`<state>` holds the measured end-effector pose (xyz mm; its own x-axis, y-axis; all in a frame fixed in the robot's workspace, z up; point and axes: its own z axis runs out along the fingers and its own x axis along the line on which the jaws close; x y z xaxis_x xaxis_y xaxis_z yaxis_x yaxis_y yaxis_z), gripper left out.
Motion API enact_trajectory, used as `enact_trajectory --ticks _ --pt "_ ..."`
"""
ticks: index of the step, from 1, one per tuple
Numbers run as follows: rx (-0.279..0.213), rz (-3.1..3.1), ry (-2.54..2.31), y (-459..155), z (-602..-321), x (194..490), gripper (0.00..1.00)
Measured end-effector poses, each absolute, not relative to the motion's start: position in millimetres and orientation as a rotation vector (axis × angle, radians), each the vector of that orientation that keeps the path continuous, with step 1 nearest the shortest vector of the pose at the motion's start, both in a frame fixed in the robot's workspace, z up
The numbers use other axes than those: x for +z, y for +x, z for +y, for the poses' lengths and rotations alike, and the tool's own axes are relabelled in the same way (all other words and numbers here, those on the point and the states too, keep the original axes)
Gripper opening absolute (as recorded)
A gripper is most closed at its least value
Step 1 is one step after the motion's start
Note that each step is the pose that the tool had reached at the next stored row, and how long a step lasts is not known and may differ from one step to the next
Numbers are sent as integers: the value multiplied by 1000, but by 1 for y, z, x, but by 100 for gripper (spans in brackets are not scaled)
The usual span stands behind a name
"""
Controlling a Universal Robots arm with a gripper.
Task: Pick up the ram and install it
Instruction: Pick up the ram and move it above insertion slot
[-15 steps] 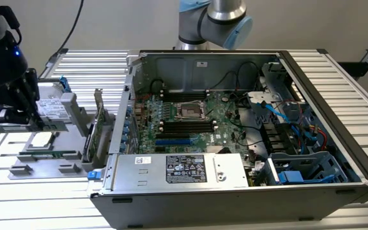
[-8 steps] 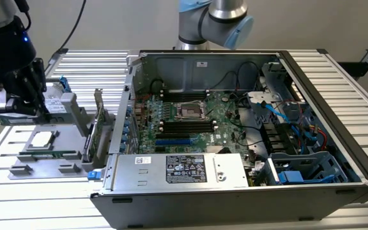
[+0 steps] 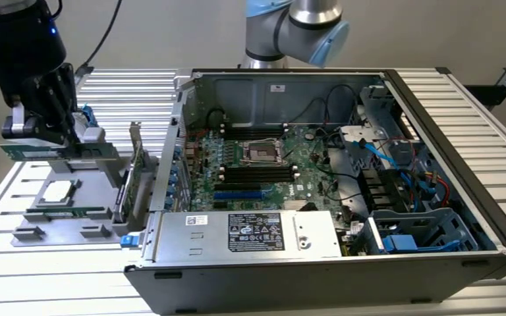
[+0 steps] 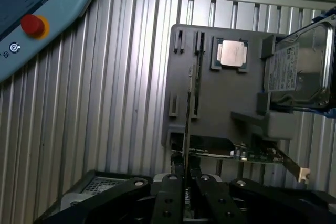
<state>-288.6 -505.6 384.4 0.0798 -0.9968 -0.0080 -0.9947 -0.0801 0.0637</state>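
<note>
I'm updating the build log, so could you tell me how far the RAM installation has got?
Done: the ram is picked up and appears lifted off the grey tray. In hand: the end effector is closed on it, above the tray and beside the open computer case. Left: the install itself; the black memory slots on the motherboard look unfilled.

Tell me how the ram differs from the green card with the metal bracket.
The ram is a long, narrow stick; the green card is taller and carries a metal bracket. The ram is clamped in the jaws of the gripper, over the gray tray; the green card stands on edge in that tray, ungripped. Both are green circuit boards.
</note>
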Motion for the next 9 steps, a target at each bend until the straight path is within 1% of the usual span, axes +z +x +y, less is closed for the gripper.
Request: enact_trajectory --ticks 9 --pt "-88 -2098 2273 -259 -506 407 14"
